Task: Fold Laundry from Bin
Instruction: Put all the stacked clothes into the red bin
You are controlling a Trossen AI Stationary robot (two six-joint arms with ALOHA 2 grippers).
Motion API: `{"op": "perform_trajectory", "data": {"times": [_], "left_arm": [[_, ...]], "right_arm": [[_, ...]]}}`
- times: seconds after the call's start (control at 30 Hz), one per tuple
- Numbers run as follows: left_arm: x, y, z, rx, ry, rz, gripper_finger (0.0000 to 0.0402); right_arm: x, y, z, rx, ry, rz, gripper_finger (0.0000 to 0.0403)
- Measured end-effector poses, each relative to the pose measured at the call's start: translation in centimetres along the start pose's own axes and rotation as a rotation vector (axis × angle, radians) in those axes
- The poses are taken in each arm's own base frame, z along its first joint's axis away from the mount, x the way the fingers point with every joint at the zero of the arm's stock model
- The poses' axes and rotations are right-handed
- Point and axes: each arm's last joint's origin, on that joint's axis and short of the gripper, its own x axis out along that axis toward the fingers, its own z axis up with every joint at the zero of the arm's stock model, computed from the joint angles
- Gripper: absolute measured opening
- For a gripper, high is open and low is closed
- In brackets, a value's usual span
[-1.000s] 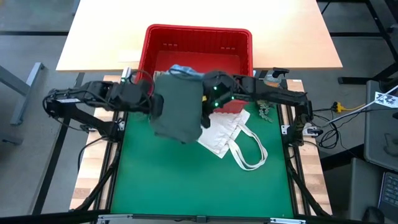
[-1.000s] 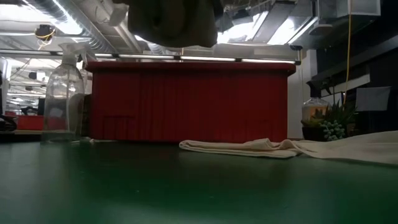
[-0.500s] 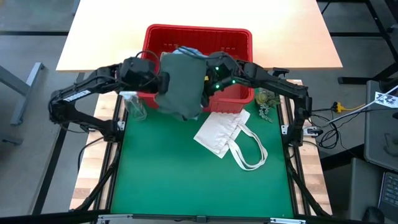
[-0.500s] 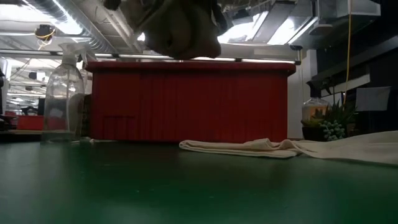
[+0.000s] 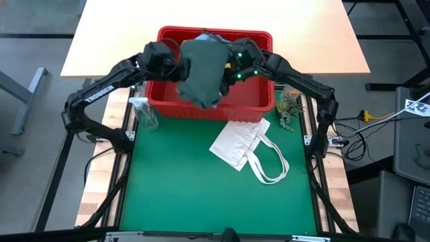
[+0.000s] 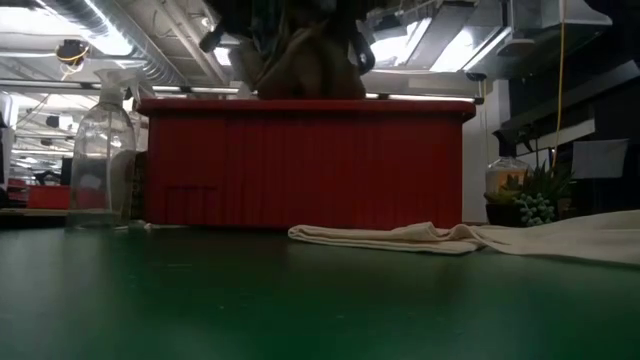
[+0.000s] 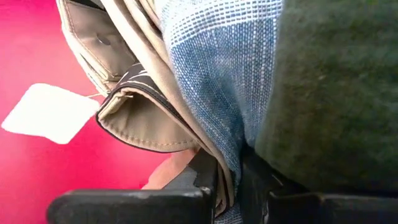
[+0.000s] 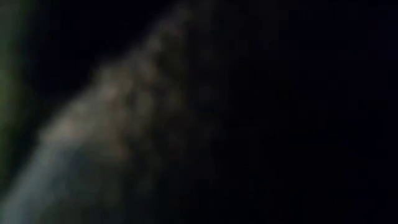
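A dark green garment (image 5: 201, 70) hangs spread between my two grippers above the red bin (image 5: 259, 101), which stands at the mat's far edge. My left gripper (image 5: 176, 67) is shut at the garment's left side and my right gripper (image 5: 230, 68) at its right side. In the left wrist view, blue-white striped cloth (image 7: 211, 81) and a tan garment (image 7: 134, 106) hang bunched beside the green one (image 7: 336, 93), over the bin's red floor (image 7: 31, 50). In the low view the bundle (image 6: 305, 60) hangs just above the bin's rim (image 6: 300, 104). Cloth covers the right wrist view. My left gripper pinches several layers between its two fingers (image 7: 205, 180): an edge of the blue-white cloth with tan cloth (image 7: 229, 177), the green garment against the other finger. The bundle hangs clear above the bin. My right gripper is at the green garment's right side (image 5: 220, 70); cloth hides the contact.
A flat white tote bag (image 5: 245, 149) with loop handles lies on the green mat (image 5: 188, 195) in front of the bin. A clear spray bottle (image 5: 144, 114) stands left of the bin, a small plant (image 5: 287, 111) right of it. A light wooden table (image 5: 114, 40) lies behind.
Both grippers have carried the hanging bundle toward the table's far edge, from above the mat's far part to above the bin. The garment stays spread between them, and its lower end now hangs over the bin instead of the mat.
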Motion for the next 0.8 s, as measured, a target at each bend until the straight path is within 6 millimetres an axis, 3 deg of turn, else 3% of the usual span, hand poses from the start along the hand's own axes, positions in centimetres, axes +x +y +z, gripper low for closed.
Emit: {"op": "perform_trajectory", "data": {"times": [0.1,0.33,0.57,0.8], "left_arm": [[0.8,0.6,1.0,-0.016,-0.013,0.004,0.0028],[2.9,2.7,2.6,0.015,-0.015,0.093,0.0028],[6.4,5.6,4.0,0.054,0.028,0.209,0.0028],[10.2,9.3,3.9,0.092,0.187,0.363,0.0028]], "right_arm": [[0.0,-1.7,0.4,0.015,-0.02,-0.018,0.0005],[2.3,-6.1,0.2,0.041,-0.006,-0.05,0.0005],[4.6,-10.7,-0.8,0.098,0.035,-0.109,0.0005],[5.7,-15.1,-2.5,0.183,0.12,-0.18,0.0005]]}}
